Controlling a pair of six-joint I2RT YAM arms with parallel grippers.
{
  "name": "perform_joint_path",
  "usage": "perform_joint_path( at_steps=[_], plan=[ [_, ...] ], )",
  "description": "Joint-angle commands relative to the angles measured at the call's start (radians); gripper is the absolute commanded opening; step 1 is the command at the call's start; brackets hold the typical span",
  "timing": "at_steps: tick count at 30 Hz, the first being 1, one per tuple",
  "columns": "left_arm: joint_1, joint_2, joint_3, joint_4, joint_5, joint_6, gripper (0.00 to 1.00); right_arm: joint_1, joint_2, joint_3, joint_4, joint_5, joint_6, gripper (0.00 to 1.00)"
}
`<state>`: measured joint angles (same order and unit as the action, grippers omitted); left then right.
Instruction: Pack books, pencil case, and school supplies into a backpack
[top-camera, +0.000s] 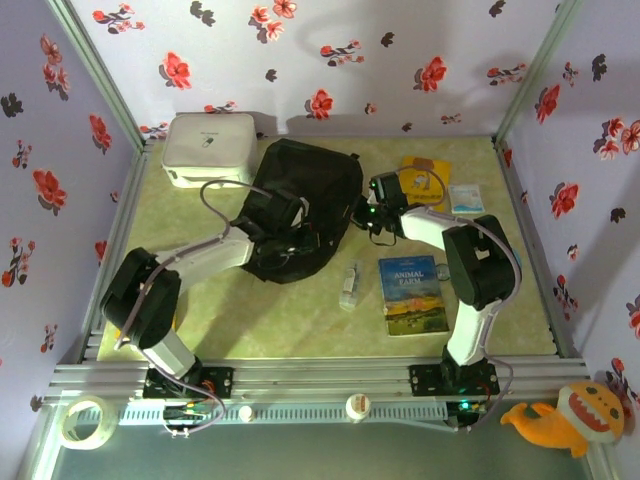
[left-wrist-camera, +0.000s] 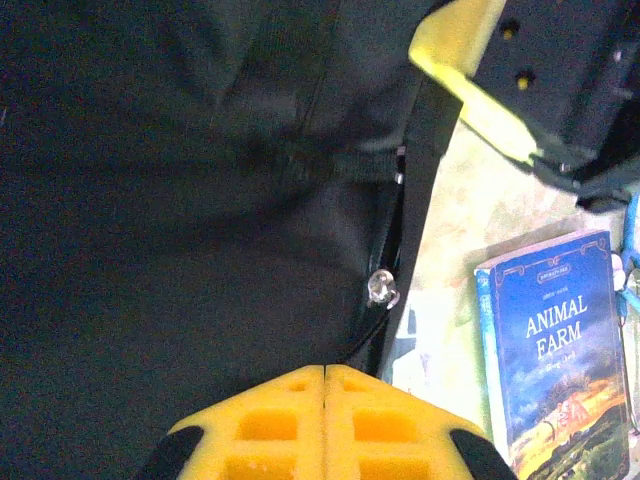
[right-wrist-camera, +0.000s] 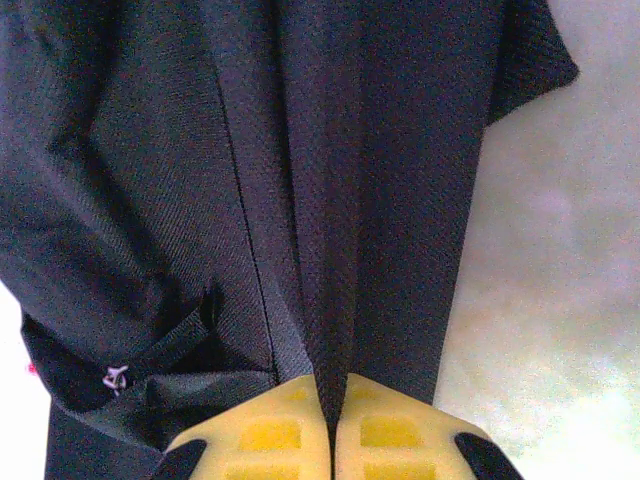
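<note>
Top view, counted: one black backpack (top-camera: 300, 180), slumped at mid-table. One white box (top-camera: 208, 148) at the far left corner, just beside it. Two books, namely the blue book (top-camera: 413, 293), titled "Animal Farm", flat near the right arm's base and well apart from the bag, and the yellow book (top-camera: 425, 180) at the far right, partly behind the right arm. One small white-blue packet (top-camera: 463, 198) just beside the yellow book. One small pale item (top-camera: 349, 285), too small to identify, between the bag and the blue book. Off the table, at the near rail: one tape roll (top-camera: 82, 420) and one orange plush toy (top-camera: 570, 415).

Two arms, both reaching to the bag. Over its middle, the left gripper (top-camera: 295, 222). In the left wrist view, yellow fingers (left-wrist-camera: 270, 425) pressed flush together, black fabric directly ahead of the tips, the blue book off to the side. Cannot tell whether any cloth is nipped there. At the bag's right edge, the right gripper (top-camera: 362, 213). In the right wrist view, fingers (right-wrist-camera: 400, 432) closed on a fold of the black fabric, which runs down into the seam between them.
</note>
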<state>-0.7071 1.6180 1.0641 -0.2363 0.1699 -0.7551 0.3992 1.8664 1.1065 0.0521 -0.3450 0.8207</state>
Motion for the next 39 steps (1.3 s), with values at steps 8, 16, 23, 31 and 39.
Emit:
perform_joint_path(
  at_steps=[8, 16, 23, 31, 39],
  plan=[
    [0.003, -0.16, -0.071, -0.249, -0.124, -0.024, 0.0, -0.043, 0.08, 0.106, 0.033, 0.128, -0.007, 0.0],
    [0.005, -0.188, -0.086, -0.354, -0.246, 0.005, 0.0, -0.055, 0.088, 0.105, 0.015, 0.119, -0.051, 0.0],
    [0.063, -0.217, -0.102, -0.449, -0.335, 0.072, 0.0, -0.07, 0.09, 0.136, -0.032, 0.118, -0.097, 0.0],
    [0.074, -0.209, -0.095, -0.254, -0.14, 0.08, 0.0, -0.072, -0.044, 0.037, -0.041, -0.031, -0.001, 0.38],
    [0.014, -0.138, 0.003, -0.124, -0.004, 0.099, 0.0, -0.031, -0.229, -0.192, -0.02, -0.095, 0.245, 0.59]
  ],
)
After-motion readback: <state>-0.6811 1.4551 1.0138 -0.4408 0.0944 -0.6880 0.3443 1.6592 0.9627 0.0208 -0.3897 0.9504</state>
